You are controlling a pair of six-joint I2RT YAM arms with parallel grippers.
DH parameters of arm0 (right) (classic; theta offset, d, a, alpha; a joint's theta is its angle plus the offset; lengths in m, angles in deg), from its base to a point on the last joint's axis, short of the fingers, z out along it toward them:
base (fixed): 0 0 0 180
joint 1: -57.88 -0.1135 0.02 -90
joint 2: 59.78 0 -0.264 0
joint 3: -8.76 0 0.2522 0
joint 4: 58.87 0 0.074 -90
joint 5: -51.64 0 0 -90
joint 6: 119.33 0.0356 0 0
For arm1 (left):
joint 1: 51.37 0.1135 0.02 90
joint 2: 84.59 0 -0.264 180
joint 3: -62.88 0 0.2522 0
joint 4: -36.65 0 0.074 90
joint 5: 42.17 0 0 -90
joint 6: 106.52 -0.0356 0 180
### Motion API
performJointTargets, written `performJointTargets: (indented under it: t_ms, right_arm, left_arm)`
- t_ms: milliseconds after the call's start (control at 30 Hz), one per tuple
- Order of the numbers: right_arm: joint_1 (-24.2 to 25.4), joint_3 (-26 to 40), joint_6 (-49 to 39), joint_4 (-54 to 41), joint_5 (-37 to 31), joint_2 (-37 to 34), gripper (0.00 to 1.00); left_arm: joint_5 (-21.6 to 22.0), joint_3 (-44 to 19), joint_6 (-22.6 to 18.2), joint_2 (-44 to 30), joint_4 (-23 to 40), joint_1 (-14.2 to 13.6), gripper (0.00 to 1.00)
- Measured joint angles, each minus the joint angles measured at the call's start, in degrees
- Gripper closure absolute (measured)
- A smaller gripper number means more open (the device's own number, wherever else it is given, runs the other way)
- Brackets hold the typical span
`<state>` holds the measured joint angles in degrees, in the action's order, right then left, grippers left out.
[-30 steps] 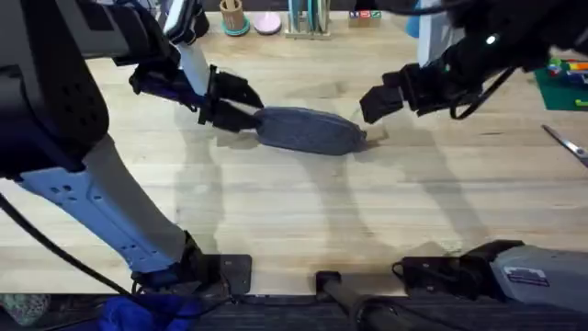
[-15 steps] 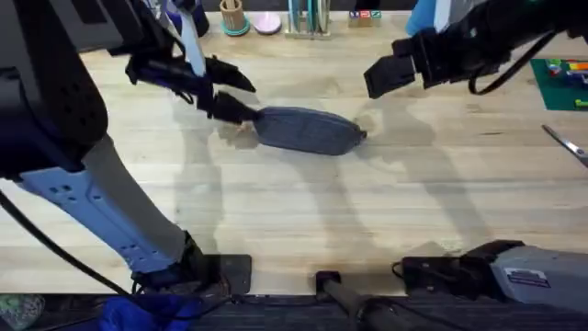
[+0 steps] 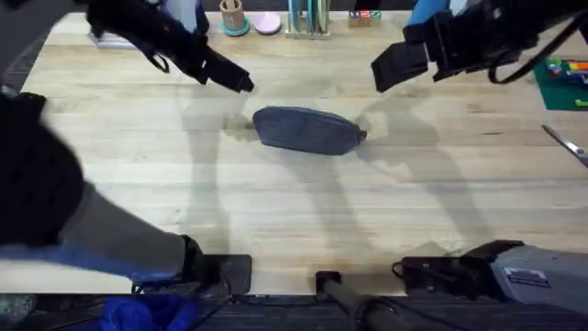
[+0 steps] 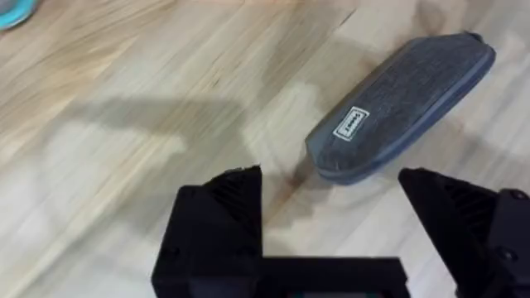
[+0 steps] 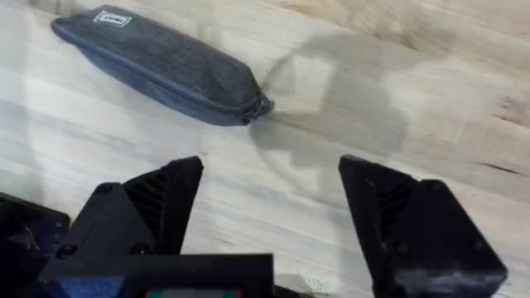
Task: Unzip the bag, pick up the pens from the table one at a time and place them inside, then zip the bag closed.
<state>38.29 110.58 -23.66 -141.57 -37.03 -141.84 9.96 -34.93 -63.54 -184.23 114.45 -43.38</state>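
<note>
The blue-grey bag [image 3: 308, 131] lies flat on the wooden table [image 3: 294, 211], its zipper looking closed. Its small pull loop [image 5: 261, 106] sits at the end nearer the right arm. My left gripper [image 3: 234, 81] hovers open to the back left of the bag, clear of it. In the left wrist view the bag [image 4: 397, 103] lies beyond the left gripper [image 4: 331, 207]. My right gripper [image 3: 395, 69] hangs open to the back right of the bag, also apart from it, and its wrist view shows the bag [image 5: 157, 66] ahead of it [image 5: 273, 207]. The pens are out of view.
Scissors [image 3: 570, 145] lie at the table's right edge, near a green mat [image 3: 560, 87]. Along the back edge stand a cup of sticks [image 3: 232, 17], a pink item [image 3: 266, 23] and a clear holder [image 3: 308, 18]. Bare wood surrounds the bag.
My left gripper has drawn away from the bag's left end, up and toward the back left. The right gripper has risen toward the back. The bag has stayed put.
</note>
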Motion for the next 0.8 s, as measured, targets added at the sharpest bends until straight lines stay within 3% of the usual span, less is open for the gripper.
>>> performJointTargets:
  t_ms: [133,367,633,800]
  right_arm:
    - [0.0,2.6,-0.2,-2.5,0.0,0.0,0.005]
    - [0.0,4.0,-0.1,-8.3,0.3,0.0,0.005]
    - [-0.6,4.0,-0.1,-9.3,2.2,0.1,0.005]
    - [-2.7,4.1,-0.2,-9.8,2.6,0.2,0.005]
  left_arm:
    - [7.2,-0.2,7.5,7.0,2.1,-2.3,0.004]
    - [15.8,-0.2,17.5,17.7,9.2,-7.3,0.004]
    - [23.1,-0.2,28.3,28.8,16.5,-12.4,0.004]
    - [25.4,-0.2,32.1,35.7,19.7,-14.7,0.003]
